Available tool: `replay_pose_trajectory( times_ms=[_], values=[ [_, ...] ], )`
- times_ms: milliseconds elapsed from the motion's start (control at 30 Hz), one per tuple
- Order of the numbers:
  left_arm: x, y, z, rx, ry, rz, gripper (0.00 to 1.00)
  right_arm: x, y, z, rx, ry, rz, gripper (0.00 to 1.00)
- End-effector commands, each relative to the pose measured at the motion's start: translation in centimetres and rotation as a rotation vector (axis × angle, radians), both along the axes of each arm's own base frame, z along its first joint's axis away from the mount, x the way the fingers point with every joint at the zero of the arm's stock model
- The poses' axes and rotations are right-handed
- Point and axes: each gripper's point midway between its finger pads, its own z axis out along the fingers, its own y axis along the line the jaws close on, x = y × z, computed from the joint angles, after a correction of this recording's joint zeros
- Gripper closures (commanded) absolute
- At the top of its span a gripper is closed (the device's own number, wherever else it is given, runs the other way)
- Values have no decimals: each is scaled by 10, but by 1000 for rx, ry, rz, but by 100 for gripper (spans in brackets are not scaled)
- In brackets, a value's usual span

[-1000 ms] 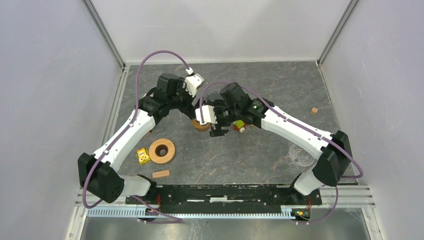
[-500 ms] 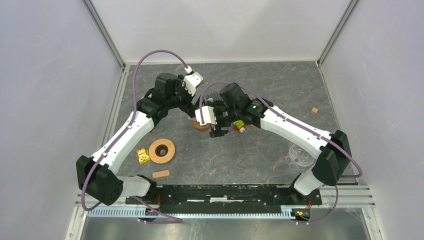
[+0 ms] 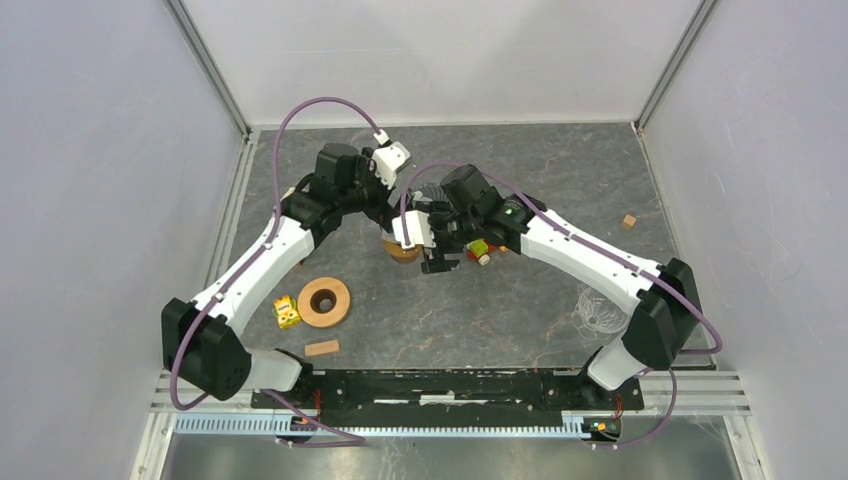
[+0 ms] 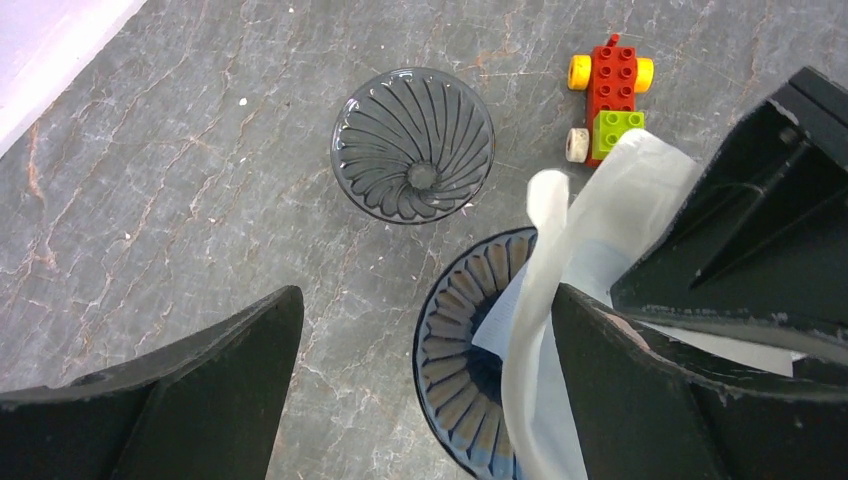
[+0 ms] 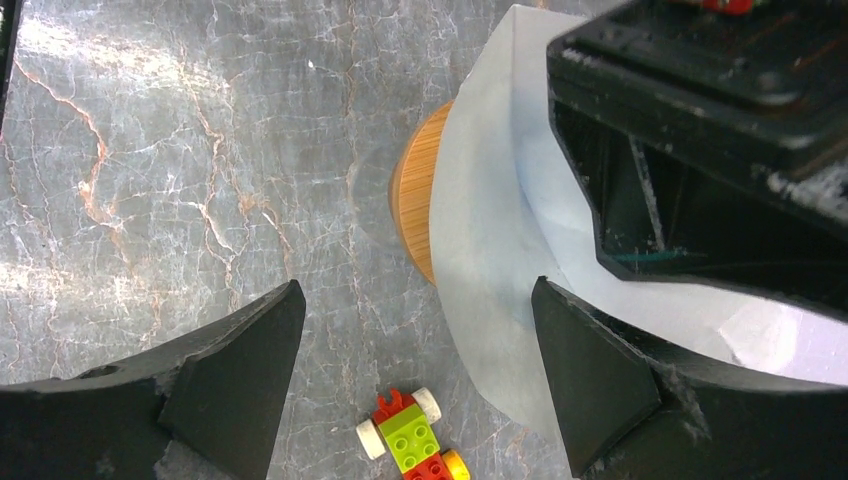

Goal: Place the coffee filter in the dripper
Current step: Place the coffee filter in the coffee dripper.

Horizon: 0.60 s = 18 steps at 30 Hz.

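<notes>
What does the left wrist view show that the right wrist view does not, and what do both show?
Only the left wrist view: a second, empty ribbed dripper standing apart, and the ribbed inside of the dripper under the paper filter. Only the right wrist view: the wooden base below that filter. Both: the paper filter, the Lego car and the marble table.

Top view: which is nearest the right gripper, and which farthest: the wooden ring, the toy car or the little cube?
1. The toy car, mid-table, just beside the right gripper.
2. The wooden ring, on the left side, closer to the arm bases.
3. The cube, far right near the wall.
</notes>
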Motion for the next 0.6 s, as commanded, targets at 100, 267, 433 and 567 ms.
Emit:
replay_pose_trajectory(
  times_ms=[100, 267, 433, 567],
  values=[
    [11, -2, -6, -27, -18, 47, 1, 2, 16, 12, 43, -8, 49, 10],
    [10, 5, -14, -13, -26, 77, 2, 0, 21, 10, 40, 10, 63, 10],
    [10, 9, -20, 3, -31, 89, 2, 0, 20, 3, 22, 22, 66, 12],
    [11, 11, -23, 12, -32, 95, 3, -1, 18, -4, 5, 33, 65, 13]
  ],
)
